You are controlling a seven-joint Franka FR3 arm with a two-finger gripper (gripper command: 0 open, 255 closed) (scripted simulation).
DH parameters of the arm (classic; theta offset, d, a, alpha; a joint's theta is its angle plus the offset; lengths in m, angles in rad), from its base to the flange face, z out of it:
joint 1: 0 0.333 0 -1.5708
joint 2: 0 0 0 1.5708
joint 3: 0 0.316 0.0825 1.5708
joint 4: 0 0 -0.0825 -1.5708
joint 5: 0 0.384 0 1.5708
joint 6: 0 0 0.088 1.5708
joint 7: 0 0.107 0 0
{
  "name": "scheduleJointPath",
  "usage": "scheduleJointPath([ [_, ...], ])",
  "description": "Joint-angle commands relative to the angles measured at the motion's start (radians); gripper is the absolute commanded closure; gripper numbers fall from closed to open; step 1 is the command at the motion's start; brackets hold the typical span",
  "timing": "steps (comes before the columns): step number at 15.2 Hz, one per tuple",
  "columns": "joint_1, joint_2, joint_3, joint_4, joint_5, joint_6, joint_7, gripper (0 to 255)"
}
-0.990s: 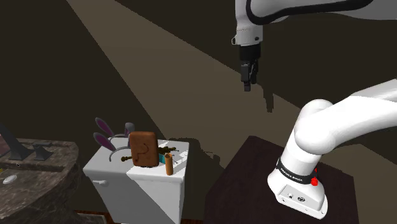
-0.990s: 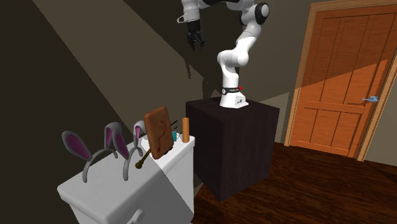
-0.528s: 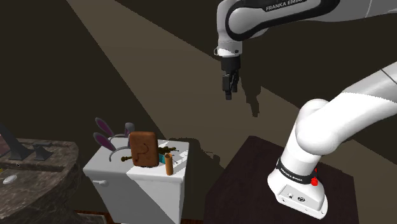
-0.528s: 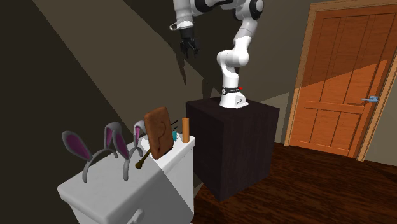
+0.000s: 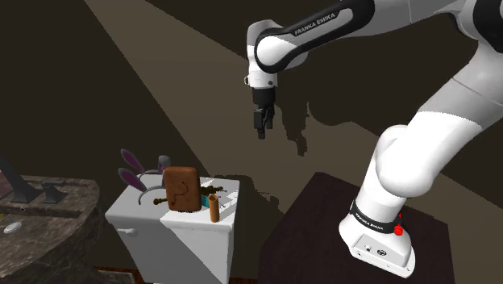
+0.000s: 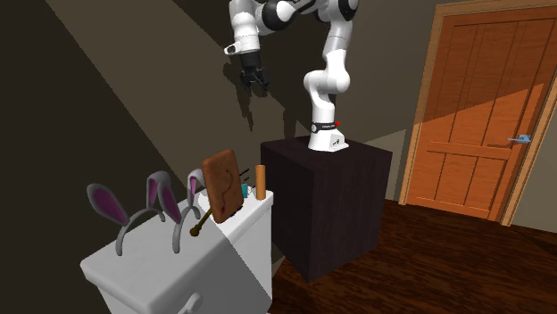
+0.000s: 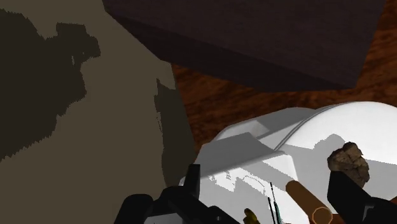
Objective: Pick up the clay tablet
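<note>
The clay tablet [image 5: 181,188] is a brown slab with rounded corners, standing upright on a white toilet tank [image 5: 145,222]. The second exterior view shows the tablet [image 6: 221,185] leaning slightly near the tank's far end. My black gripper [image 5: 260,127] hangs high in the air, above the tablet and toward the shoulder view's right, well apart from it. The gripper [image 6: 253,82] points down with its fingers apart and nothing between them. In the wrist view the open gripper [image 7: 267,191] looks down at the tank, and a rough brown piece [image 7: 348,162], not the tablet, shows beside one finger [image 7: 343,188].
Bunny-ear headbands [image 6: 134,210] stand on the tank [image 6: 143,268] behind the tablet. A brown cylinder [image 5: 214,208] and a dark stick [image 6: 203,223] sit beside it. The dark stand box [image 6: 330,196] is close to the tank. An orange door [image 6: 482,116] is further off, and a round table [image 5: 40,218] stands at the shoulder view's left.
The arm has swung the gripper toward the shoulder view's left and a little lower, closer to above the tank. The fingers stayed apart. The tablet has not moved.
</note>
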Motion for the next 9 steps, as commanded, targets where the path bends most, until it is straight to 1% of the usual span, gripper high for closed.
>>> scheduleJointPath([
  [1, 0.016, 0.074, 0.008, 0.033, 0.018, 0.053, -0.011, 0],
  [9, 0.066, 0.344, 0.042, 0.19, 0.078, 0.205, -0.062, 0],
])
